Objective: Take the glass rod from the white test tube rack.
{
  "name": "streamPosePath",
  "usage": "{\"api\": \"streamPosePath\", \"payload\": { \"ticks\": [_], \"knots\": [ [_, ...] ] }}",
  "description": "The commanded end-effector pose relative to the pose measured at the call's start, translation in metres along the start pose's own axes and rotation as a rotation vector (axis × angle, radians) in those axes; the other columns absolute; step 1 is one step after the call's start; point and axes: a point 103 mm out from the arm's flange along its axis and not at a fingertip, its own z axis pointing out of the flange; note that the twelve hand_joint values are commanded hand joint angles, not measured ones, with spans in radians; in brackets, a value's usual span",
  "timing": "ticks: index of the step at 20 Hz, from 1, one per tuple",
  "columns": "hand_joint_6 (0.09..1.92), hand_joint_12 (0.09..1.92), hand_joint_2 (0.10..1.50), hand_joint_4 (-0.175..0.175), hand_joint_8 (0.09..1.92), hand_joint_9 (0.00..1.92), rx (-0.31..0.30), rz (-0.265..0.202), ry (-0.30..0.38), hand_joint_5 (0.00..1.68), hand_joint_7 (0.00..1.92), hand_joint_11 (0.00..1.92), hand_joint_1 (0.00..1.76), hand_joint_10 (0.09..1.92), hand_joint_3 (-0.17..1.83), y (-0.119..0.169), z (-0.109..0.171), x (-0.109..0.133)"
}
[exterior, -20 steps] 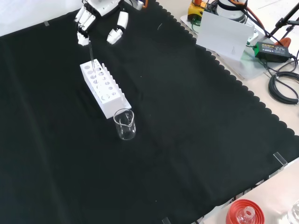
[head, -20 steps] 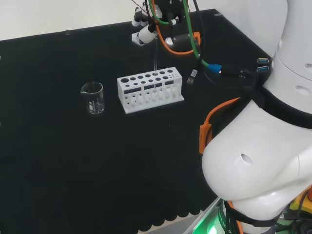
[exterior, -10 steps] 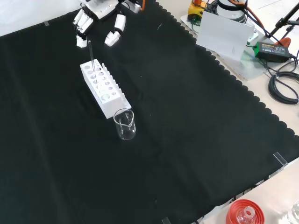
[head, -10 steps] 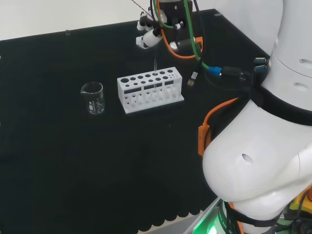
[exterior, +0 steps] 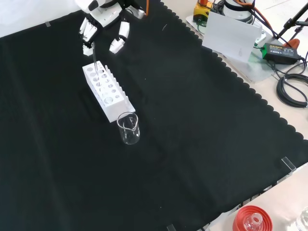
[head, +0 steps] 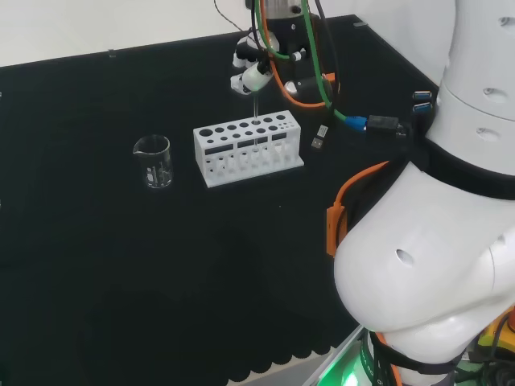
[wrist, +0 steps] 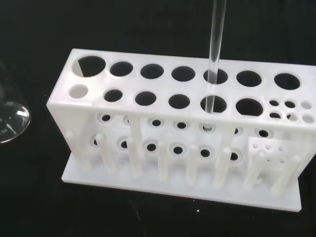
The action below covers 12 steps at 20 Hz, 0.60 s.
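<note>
In the front view, a clear beaker stands nearest on the black-clothed desk, just beside the near end of the white test tube rack. The glass rod stands upright in a hole toward the rack's far end, its lower end inside the rack. Above it the hand hangs fingers-down, fingertips at the rod's top; whether they pinch it cannot be told. The thumb stands apart.

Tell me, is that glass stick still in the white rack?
Yes, in. The glass rod stands upright through a hole in the white rack.
</note>
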Motion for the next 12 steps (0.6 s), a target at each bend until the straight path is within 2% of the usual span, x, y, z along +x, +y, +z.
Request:
{"api": "streamPosePath", "payload": {
  "ticks": [1,4,7,12],
  "knots": [
    [0.77,1.35,0.87,-0.096,0.84,0.69,-0.007,-0.005,-0.018,0.41,0.47,0.59,0.69,0.84,0.52,0.004,0.005,-0.001],
    [0.83,1.33,0.84,-0.105,0.84,0.74,0.0,0.0,-0.016,0.44,0.5,0.64,0.79,0.83,0.53,0.004,0.002,0.004],
    [0.86,1.29,0.78,-0.121,0.84,0.83,-0.007,-0.004,-0.011,0.5,0.59,0.74,0.93,0.81,0.59,0.011,0.005,-0.004],
    [0.88,1.21,0.69,-0.167,0.83,1.0,-0.023,-0.012,-0.064,0.66,0.76,0.91,1.09,0.74,0.73,0.019,0.0,-0.005]
  ]
}}
